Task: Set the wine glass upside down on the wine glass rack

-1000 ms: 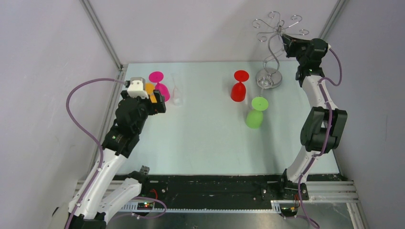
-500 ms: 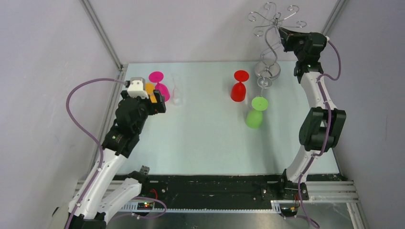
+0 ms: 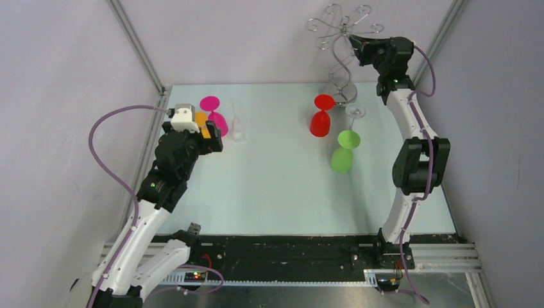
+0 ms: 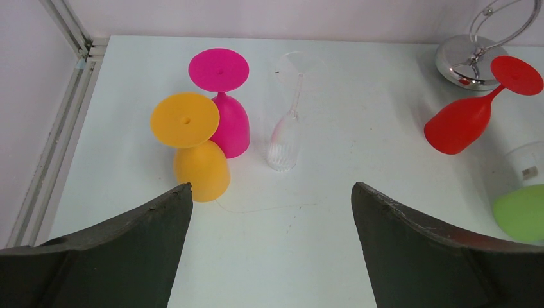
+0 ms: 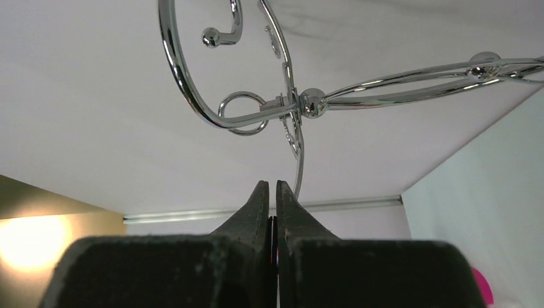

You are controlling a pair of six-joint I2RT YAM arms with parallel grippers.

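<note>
The right gripper, fingers clenched together, grips a wire just under the curled top arms of the shiny chrome wire wine glass rack; its round mirrored base sits at the table's back edge, right of the middle, beside an upturned red plastic wine glass; the left gripper hangs spread wide, empty, facing inverted orange, pink and clear wine glasses.

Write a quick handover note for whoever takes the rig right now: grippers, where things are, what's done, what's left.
Left gripper: open, empty, above the table near the orange glass and pink glass.
Right gripper: shut on the wine glass rack near its top, by the back wall.
Every glass in view stands on the table; none hangs on the rack.
Done: nothing hung. Left: settle the rack, then hang a glass upside down.
</note>
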